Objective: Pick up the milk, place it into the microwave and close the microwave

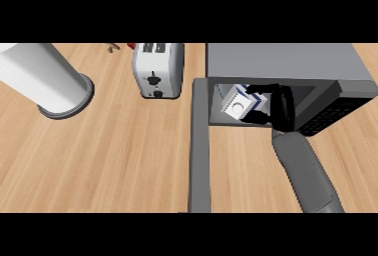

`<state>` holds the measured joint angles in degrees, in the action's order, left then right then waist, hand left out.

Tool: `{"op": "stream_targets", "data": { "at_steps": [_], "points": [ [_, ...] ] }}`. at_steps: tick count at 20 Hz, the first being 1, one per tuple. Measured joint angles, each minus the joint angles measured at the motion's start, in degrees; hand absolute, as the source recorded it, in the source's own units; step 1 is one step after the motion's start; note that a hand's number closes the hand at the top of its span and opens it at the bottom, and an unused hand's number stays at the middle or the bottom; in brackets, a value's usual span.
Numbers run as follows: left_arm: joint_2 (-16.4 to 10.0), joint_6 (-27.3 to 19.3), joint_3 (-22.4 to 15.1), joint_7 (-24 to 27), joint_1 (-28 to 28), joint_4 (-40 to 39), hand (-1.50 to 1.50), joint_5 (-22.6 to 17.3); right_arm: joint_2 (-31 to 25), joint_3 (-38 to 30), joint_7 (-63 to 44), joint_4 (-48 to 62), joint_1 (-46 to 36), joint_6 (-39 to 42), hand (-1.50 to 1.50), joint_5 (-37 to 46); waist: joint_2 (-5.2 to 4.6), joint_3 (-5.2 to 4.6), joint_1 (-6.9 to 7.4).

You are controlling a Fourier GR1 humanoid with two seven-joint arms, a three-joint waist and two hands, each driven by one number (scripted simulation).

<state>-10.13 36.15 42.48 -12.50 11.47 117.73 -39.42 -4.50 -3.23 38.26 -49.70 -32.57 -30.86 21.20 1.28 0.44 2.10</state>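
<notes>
While the milk (238,102) is being held inside the microwave (295,62) by the right hand (282,107), curled round it, toppling is arguably being risked: released tilted, it could block the door (199,165).

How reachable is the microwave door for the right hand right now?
Probably not yet: the right hand is curled round the milk inside the microwave. The open door stands beside it with nothing between.

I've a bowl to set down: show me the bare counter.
Bare counter spreads between the paper roll, the toaster and the open microwave door. Inside the microwave it is crowded: the robot hand holds the milk.
</notes>
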Motion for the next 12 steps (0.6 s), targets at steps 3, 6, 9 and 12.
{"op": "stream_targets", "data": {
  "at_steps": [3, 6, 9, 12],
  "points": [
    [-0.1, 0.5, -0.2, 0.1, -0.1, -0.3, -1.5, 0.1, -0.6, -0.4, 2.0, 0.6, 0.1, -4.2, 1.5, 1.8, -0.22, 0.02, 0.9],
    [-0.3, 0.5, -0.7, 0.2, -0.9, -0.8, -1.5, 0.7, -1.5, -0.1, 3.9, 2.0, -0.2, -7.2, 1.5, 4.4, -0.75, -0.05, 1.61],
    [-0.3, 0.7, -1.3, 0.2, -1.6, -1.6, -1.5, 1.4, -3.1, -2.1, -0.3, 8.1, -5.3, -8.4, 1.5, 5.7, -2.31, -0.15, 2.97],
    [-0.4, 0.8, -1.9, 0.4, -2.5, -2.3, -1.5, 2.1, -5.8, -3.6, -4.9, 15.4, -10.8, -9.4, 1.5, 7.4, -3.42, -0.25, 4.03]
  ]
}}
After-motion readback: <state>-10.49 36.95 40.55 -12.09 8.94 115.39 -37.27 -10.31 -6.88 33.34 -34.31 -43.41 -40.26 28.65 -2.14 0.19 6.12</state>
